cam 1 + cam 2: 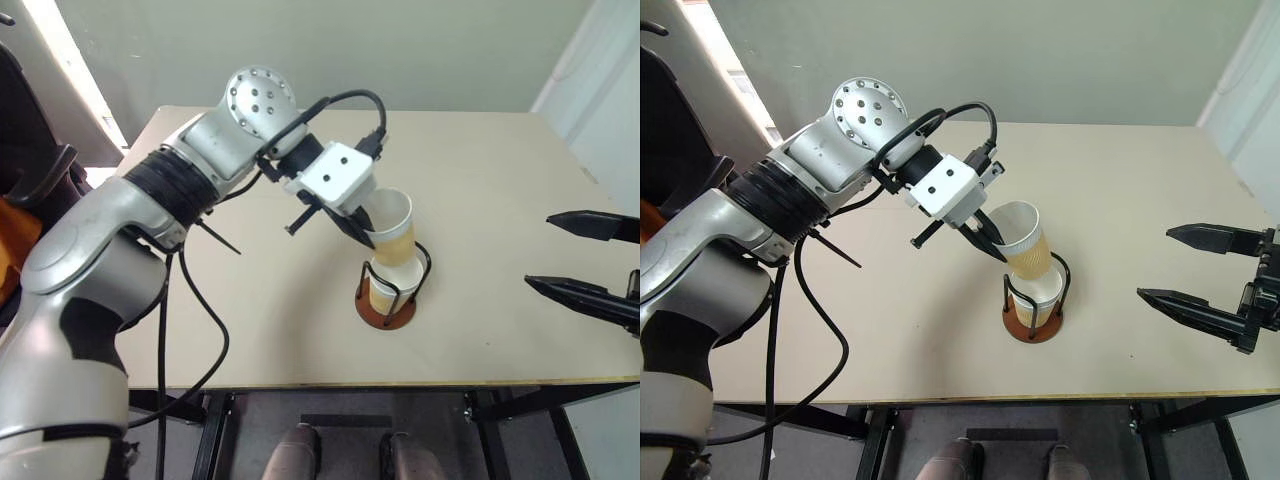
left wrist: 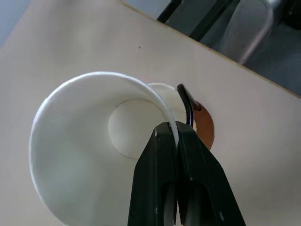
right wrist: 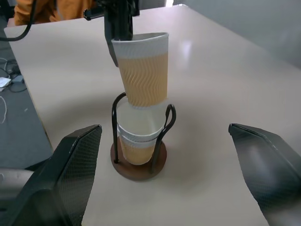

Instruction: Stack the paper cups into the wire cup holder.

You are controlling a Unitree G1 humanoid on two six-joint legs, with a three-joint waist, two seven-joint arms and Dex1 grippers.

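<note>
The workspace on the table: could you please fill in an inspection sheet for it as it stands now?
Surface: pale table, bare apart from the job's things.
Job's things: holder upright on the table with cups nested inside; another cup held tilted above them, its base just at their mouth.
Clutter: nothing seen.
Pincers: left pincer shut on the held cup's rim; right pincer open, holding nothing, well to the holder's right.
Cables: black cables along the left arm, hanging past the table's near edge.
Surroundings: grey wall behind; an orange-clad person past the table's left side.
</note>
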